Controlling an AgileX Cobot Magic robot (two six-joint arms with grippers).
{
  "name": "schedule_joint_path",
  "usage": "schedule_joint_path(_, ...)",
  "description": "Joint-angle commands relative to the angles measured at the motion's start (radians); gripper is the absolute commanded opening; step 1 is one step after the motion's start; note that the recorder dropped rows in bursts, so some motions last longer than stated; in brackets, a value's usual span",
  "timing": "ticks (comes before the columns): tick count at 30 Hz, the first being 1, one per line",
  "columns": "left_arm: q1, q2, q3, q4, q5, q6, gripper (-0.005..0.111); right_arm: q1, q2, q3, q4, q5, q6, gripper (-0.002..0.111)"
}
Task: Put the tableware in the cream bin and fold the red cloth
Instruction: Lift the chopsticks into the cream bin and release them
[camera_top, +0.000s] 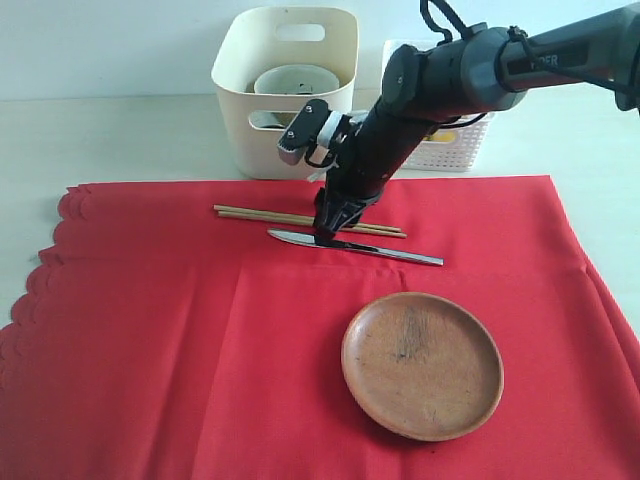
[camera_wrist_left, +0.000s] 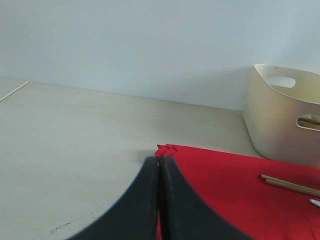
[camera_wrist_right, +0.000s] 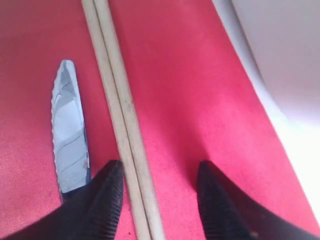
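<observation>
Nearest, brown wooden plate (camera_top: 422, 365) lies on red cloth (camera_top: 180, 350); beyond, right gripper (camera_top: 330, 233) has jaws open astride chopsticks (camera_top: 270, 214), knife (camera_top: 395, 253) just beside. Left gripper (camera_wrist_left: 160, 167) has jaws closed, empty.

The right arm (camera_top: 440, 80) blocks much of the white lattice basket (camera_top: 455, 150), and the right gripper (camera_top: 328, 236) covers the middle of the wooden chopsticks (camera_top: 260, 213) and part of the slim metal knife (camera_top: 390, 253). Only the upper part of the pale speckled bowl (camera_top: 295, 80) shows over the cream bin (camera_top: 240, 110); what lies behind its handle slot I cannot tell. The red cloth (camera_top: 150, 330) runs off the bottom of the exterior view. The left wrist view cuts off bin, chopsticks and knife tip. From the right wrist, the knife's handle is hidden, and the pale shape beyond the cloth is too blurred to name
</observation>
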Motion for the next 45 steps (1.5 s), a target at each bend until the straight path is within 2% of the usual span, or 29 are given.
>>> schedule_joint_path(1, 0.002, -0.005, 0.003, -0.003, -0.001, 0.006, 0.000, -0.003, 0.022, 0.008, -0.036, 0.022, -0.041, 0.045)
schedule_joint_path(2, 0.002, -0.005, 0.003, -0.003, -0.001, 0.006, 0.000, -0.003, 0.027, 0.008, -0.045, 0.025, -0.041, 0.041)
schedule_joint_path(6, 0.002, -0.005, 0.003, -0.003, -0.001, 0.006, 0.000, -0.003, 0.030, 0.008, -0.045, 0.026, -0.040, 0.011)
schedule_joint_path(8, 0.002, -0.005, 0.003, -0.003, -0.001, 0.006, 0.000, -0.003, 0.030, 0.008, -0.045, 0.026, -0.048, 0.001)
schedule_joint_path(9, 0.002, -0.005, 0.003, -0.003, -0.001, 0.006, 0.000, -0.003, 0.030, 0.008, -0.045, 0.026, -0.055, 0.000)
schedule_joint_path(25, 0.002, -0.005, 0.003, -0.003, -0.001, 0.006, 0.000, -0.003, -0.074, 0.008, -0.018, 0.066, -0.089, 0.000)
schedule_joint_path(31, 0.002, -0.005, 0.003, -0.003, -0.001, 0.006, 0.000, -0.003, -0.130, 0.008, 0.114, 0.119, -0.207, 0.000)
schedule_joint_path(45, 0.002, -0.005, 0.003, -0.003, -0.001, 0.006, 0.000, -0.003, -0.248, -0.027, 0.338, -0.048, -0.222, 0.000)
